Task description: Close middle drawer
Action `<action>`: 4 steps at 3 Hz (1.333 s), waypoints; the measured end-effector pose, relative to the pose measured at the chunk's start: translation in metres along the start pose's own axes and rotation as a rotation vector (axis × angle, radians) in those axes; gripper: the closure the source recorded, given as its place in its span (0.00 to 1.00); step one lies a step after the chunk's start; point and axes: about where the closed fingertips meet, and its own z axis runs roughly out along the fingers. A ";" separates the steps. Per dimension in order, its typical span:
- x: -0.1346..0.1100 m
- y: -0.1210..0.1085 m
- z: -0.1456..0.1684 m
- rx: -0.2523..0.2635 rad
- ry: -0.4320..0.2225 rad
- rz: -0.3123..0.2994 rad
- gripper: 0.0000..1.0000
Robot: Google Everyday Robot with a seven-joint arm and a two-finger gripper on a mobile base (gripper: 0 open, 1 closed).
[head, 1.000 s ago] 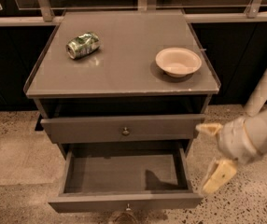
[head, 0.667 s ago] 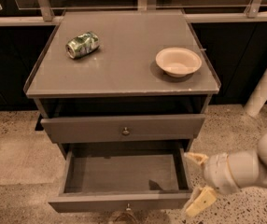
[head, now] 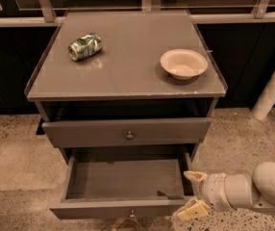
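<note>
The middle drawer (head: 113, 209) of the grey cabinet is pulled out toward me, and its shallow box (head: 123, 178) has nothing in it. Its slim front panel runs along the bottom of the view, with a tiny knob (head: 131, 214) at its centre. My gripper (head: 191, 194) is at the lower right, right next to the drawer's front right corner. Its cream fingers (head: 195, 177) are spread apart and hold nothing. I cannot tell whether a finger touches the drawer. The white arm (head: 257, 191) reaches in from the right edge.
The taller top drawer (head: 128, 131), which has a bigger knob, is shut above it. On the cabinet top (head: 128, 76) lie a crushed green can (head: 85, 46) and a white bowl (head: 183, 63). A white pole (head: 274, 88) stands at the right on the speckled floor.
My gripper has moved down and to the left, from beside the top drawer's right end to the open middle drawer's front right corner. The drawer has not moved.
</note>
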 end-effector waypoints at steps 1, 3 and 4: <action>0.000 0.000 0.000 0.000 0.000 0.000 0.42; 0.000 0.000 0.000 0.000 0.000 0.000 0.89; 0.012 0.000 0.010 -0.014 -0.012 0.032 1.00</action>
